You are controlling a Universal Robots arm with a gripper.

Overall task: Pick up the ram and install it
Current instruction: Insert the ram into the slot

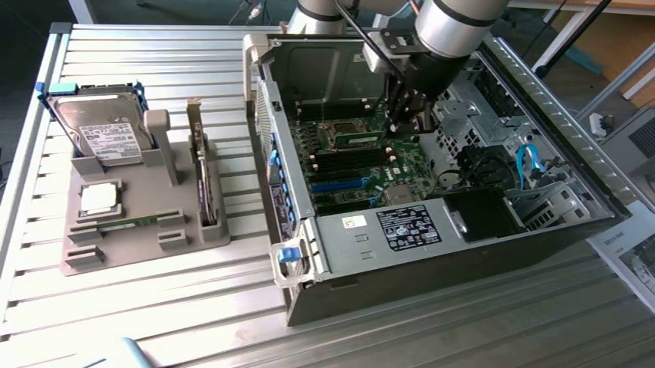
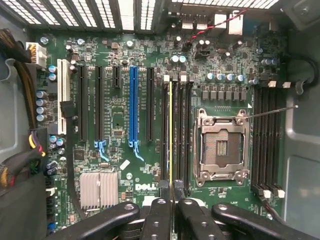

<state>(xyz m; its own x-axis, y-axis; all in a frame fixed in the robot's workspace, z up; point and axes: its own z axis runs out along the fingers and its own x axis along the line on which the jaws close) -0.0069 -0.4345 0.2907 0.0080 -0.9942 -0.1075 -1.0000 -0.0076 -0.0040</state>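
Observation:
My gripper [image 1: 403,121] reaches down into the open computer case [image 1: 307,253], over the green motherboard [image 2: 120,125]. It is shut on the ram [image 2: 170,135], which the wrist view shows edge-on as a thin yellow-green line running away from the gripper [image 2: 172,202]. The black fingers [image 2: 159,215] press on the stick from both sides. The ram runs along the black memory slots [image 2: 180,130] just beside the empty processor socket [image 2: 220,145]. I cannot tell whether it is seated in a slot or hovering just above it.
On the exterior view's left a grey holder tray [image 1: 123,253] carries a hard drive [image 1: 103,130], a square silver processor chip [image 1: 100,198] and an upright board [image 1: 208,192]. Case walls, the labelled power supply [image 1: 409,226] and blue cables [image 1: 527,165] stand well clear of the gripper.

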